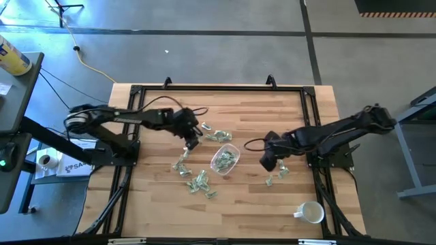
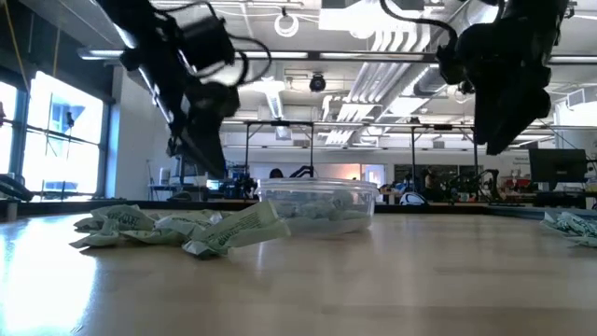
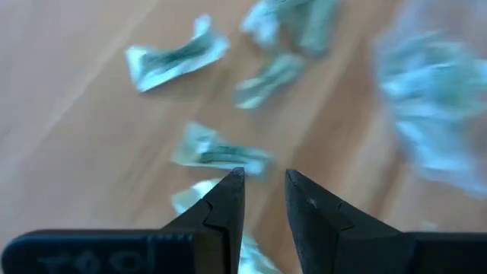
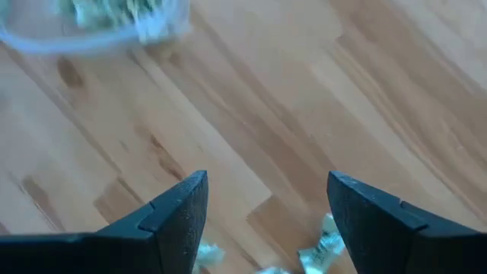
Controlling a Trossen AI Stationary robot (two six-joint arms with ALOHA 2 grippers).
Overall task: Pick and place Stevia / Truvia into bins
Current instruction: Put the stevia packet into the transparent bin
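High view | shallow clear plastic container [image 1: 225, 160] holds pale green-white paper packets [image 1: 225, 158] (more scattered around) | right gripper [image 1: 268, 163] spread, empty | left gripper [image 1: 191, 143] narrowly parted, empty

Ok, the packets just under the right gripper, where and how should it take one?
Judging by its pose, straight down from above: the packet lies flat on the table, crumpled. The open right gripper should straddle its narrow width, fingers pinching the raised crease mid-length.

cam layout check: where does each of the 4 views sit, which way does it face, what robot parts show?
High: overhead, straight down on wooden table; both arms.
Low: table height, level toward room; both arms hang in.
Left wrist: above pale green paper packets; left gripper empty, narrow gap.
Right wrist: over bare wood; right gripper open.
All four show the clear plastic container.
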